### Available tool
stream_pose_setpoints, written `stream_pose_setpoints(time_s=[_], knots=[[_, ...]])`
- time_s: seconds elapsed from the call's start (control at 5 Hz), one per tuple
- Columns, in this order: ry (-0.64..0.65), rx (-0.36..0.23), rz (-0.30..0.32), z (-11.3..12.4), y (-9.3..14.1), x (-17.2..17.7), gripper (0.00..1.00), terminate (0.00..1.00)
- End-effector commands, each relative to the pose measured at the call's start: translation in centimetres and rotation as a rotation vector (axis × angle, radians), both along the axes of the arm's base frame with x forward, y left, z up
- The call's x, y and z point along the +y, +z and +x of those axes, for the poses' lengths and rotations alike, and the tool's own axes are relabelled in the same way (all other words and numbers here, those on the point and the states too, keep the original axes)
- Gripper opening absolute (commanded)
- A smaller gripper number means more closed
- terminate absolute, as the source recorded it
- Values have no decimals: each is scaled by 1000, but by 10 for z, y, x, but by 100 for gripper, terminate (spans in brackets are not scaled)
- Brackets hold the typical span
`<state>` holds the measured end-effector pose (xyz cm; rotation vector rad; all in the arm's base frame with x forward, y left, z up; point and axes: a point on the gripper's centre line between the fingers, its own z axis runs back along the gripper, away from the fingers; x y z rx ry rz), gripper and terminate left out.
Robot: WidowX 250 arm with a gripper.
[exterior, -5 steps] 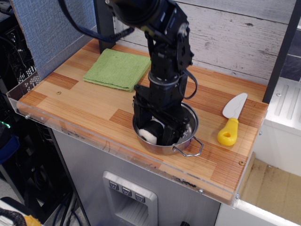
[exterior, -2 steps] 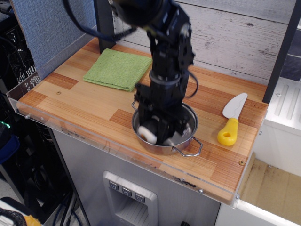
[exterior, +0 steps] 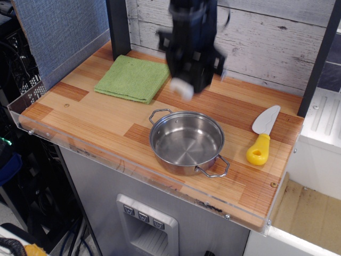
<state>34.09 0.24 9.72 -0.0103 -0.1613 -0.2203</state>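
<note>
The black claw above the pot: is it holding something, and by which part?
Yes. The gripper holds a small white object by its upper part; the lower end pokes out beneath. Blur hides the exact grip.

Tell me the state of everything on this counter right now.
pot: upright, empty.
white object: gripped in mid-air, above and behind the pot.
jaws: shut on the white object, blurred.
green cloth: folded, lying flat.
yellow-handled spatula: lying flat, untouched.
</note>
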Motion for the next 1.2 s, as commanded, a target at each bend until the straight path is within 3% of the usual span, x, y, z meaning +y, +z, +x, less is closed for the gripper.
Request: stream_pose_setpoints(time_s=[0.0,0.2,0.4,0.6,0.8,1.0], knots=[[77,24,0,77,-33,6,0,0],[51,58,31,84,-52,-8,0,0],[30,56,48,76,-50,-14,0,0],[54,33,65,67,-38,-12,100,0],[76,1,79,64,-24,-5,100,0],[142,-28,65,66,5,7,100,0]])
